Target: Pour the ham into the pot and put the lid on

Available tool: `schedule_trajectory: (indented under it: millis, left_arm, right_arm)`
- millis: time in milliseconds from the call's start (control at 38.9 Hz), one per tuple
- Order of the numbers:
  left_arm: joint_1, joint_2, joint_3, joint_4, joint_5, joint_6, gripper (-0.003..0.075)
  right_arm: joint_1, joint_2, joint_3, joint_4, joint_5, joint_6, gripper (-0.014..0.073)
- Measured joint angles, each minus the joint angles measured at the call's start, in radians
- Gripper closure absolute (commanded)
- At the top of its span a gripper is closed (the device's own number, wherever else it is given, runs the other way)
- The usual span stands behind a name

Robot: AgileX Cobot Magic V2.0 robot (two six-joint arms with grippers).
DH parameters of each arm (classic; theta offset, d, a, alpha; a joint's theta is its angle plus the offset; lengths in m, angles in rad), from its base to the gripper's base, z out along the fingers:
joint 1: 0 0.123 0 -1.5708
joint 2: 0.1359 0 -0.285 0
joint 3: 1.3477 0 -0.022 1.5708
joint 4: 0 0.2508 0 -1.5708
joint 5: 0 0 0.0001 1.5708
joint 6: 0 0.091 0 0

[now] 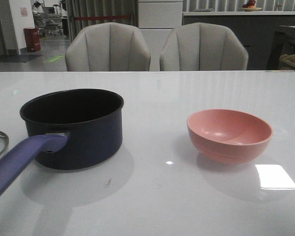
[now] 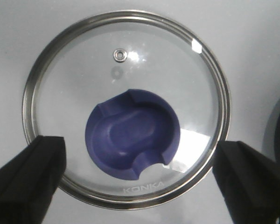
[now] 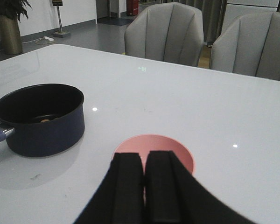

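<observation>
above the lid [image 2: 126, 109], left claw [image 2: 135, 175] spread

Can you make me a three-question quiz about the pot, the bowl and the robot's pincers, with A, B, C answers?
1. Where is the glass lid?
A. on the pot
B. flat on the table, under the left pincer
C. in the pink bowl

2. What colour is the bowl?
A. pink
B. green
C. white

3. How is the right pincer?
A. wide open
B. shut
C. holding the pot

Answers: 1 B, the left wrist view shows the lid lying on the white table between the spread fingers. 2 A, the front view shows a pink bowl right of the navy pot. 3 B, its two fingers press together with nothing between.
</observation>
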Motion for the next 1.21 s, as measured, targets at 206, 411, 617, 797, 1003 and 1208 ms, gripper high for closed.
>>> schedule_trajectory:
  millis: [206, 411, 617, 797, 1003, 1208]
  left_arm:
    - [0.004, 0.051, -0.003, -0.005, 0.007, 0.0, 0.0061]
    - [0.004, 0.073, -0.005, -0.008, 0.001, 0.0, 0.0061]
    - [0.004, 0.074, -0.007, -0.01, -0.031, 0.0, 0.0061]
    - [0.004, 0.074, -0.009, -0.01, -0.038, 0.0, 0.0061]
    - [0.004, 0.11, -0.009, -0.01, -0.019, 0.0, 0.0061]
    - [0.004, 0.125, -0.009, -0.01, -0.016, 0.0, 0.0064]
  right_arm:
    - [0.0, 0.0, 0.0, 0.0, 0.0, 0.0, 0.0424]
    - [0.0, 0.0, 0.0, 0.0, 0.0, 0.0, 0.0424]
    - [0.0, 0.0, 0.0, 0.0, 0.0, 0.0, 0.0424]
    - [0.0, 0.0, 0.0, 0.0, 0.0, 0.0, 0.0424]
    - [0.0, 0.0, 0.0, 0.0, 0.0, 0.0, 0.0424]
    - [0.0, 0.0, 0.0, 0.0, 0.0, 0.0, 0.0424]
